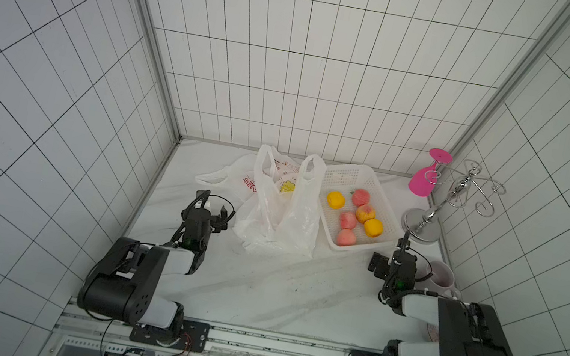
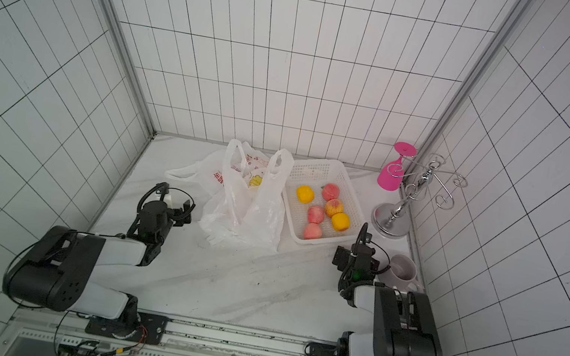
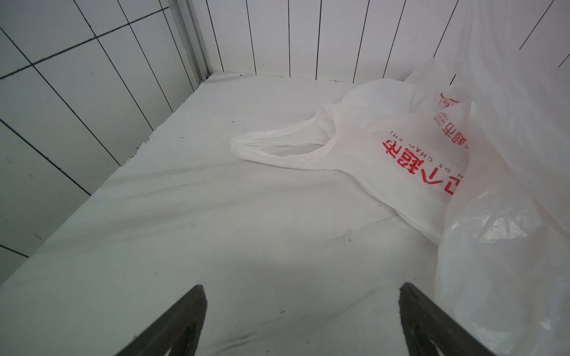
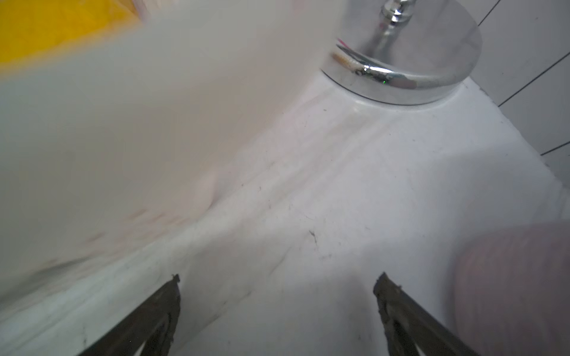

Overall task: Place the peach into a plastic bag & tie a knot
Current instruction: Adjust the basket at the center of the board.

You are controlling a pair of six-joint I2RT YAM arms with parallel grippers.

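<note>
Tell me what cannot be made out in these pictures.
- Clear plastic bag: its inside, hidden by crumpled film, in both top views.
- White basket: blurred, too near, right wrist view.
- Mug: partly hidden behind the right arm, in both top views.
- Printed bag: lettering partly covered by the clear bag, left wrist view.

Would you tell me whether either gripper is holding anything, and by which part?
Nothing is held: the left gripper and right gripper both stand open, empty.
</note>
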